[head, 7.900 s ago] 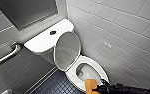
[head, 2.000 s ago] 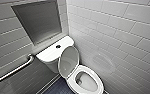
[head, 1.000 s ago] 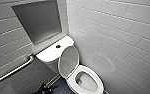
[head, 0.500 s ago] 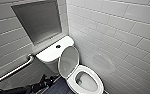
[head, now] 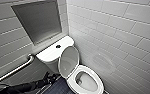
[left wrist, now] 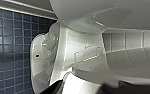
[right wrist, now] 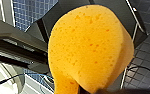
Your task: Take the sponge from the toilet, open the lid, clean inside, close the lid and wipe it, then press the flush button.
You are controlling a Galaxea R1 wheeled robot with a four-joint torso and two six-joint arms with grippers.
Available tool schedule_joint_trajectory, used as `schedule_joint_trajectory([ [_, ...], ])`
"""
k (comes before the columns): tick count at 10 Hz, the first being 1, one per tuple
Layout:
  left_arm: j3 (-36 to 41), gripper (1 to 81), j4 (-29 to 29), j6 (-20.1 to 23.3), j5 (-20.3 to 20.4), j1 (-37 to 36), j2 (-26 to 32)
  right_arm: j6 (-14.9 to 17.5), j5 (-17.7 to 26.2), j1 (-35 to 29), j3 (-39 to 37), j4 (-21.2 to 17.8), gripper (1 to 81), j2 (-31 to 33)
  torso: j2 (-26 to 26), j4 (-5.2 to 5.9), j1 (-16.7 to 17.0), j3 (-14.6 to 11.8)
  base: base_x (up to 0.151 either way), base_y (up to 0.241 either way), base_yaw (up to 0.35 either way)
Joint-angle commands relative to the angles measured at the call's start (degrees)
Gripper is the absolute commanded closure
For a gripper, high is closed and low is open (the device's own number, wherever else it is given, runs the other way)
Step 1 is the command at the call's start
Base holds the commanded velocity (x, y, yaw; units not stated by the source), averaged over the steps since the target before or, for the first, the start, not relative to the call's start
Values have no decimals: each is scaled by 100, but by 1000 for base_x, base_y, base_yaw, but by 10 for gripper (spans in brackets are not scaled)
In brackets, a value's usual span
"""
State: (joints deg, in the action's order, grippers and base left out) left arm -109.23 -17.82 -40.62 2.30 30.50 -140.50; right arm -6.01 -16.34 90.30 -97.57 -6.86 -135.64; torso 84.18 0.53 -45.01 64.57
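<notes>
Evidently the toilet (head: 51,55) is due for closing: its lid (head: 69,60) stands raised against the tank. The left gripper (head: 50,76) hovers just beside the toilet, low by the lid (open or closed, I cannot tell). Best to catch the lid's top edge and lower it slowly, without slamming. Clear of the toilet's bowl, the right gripper (right wrist: 89,88) pinches the sponge (right wrist: 88,47).

The slim left arm (head: 26,87) and its end effector (head: 50,76) are black.
</notes>
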Motion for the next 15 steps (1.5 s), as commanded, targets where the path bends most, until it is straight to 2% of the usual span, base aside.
schedule_joint_trajectory([
  [1, -2, 10, -11, -43, -134, -1085, -49, 3, 368, 160, 134, 89, 811, 184, 0, 0, 0, 0, 0, 0, 0],
  [3, -221, 10, -28, -51, -160, -1085, 47, 3, 368, 160, 134, 89, 811, 175, 0, 0, 0, 0, 0, 0, 0],
  [5, -196, 10, -20, -245, -168, -1112, 118, 3, 377, 134, 152, 80, 811, 140, -2, 0, 0, 0, 0, 0, 0],
  [7, 285, 10, 242, -236, -415, -1112, 39, -5, 377, 90, 134, 89, 811, 114, -2, 0, 0, 0, 0, 0, 0],
  [9, 894, 10, 728, -236, -512, -1024, 56, 3, 377, 29, 152, 89, 811, 105, -2, 0, 0, 0, 0, 0, 0],
  [11, 1385, 10, 920, -236, -564, -998, 178, 12, 385, 11, 108, 89, 811, 79, -2, 0, 0, 0, 0, 0, 0],
  [13, 1824, 10, 1068, -201, -860, -928, 319, -5, 377, -15, 99, 80, 811, 87, -2, 0, 0, 0, 0, 0, 0],
  [14, 1852, 10, 1351, -183, -1206, -718, 399, -14, 377, -50, 99, 54, 811, 114, -2, 0, 0, 0, 0, 0, 0],
  [15, 1966, 10, 2045, -60, -1399, -314, 592, -32, 377, -51, 99, 36, 811, 149, -2, 0, 0, 0, 0, 0, 0],
])
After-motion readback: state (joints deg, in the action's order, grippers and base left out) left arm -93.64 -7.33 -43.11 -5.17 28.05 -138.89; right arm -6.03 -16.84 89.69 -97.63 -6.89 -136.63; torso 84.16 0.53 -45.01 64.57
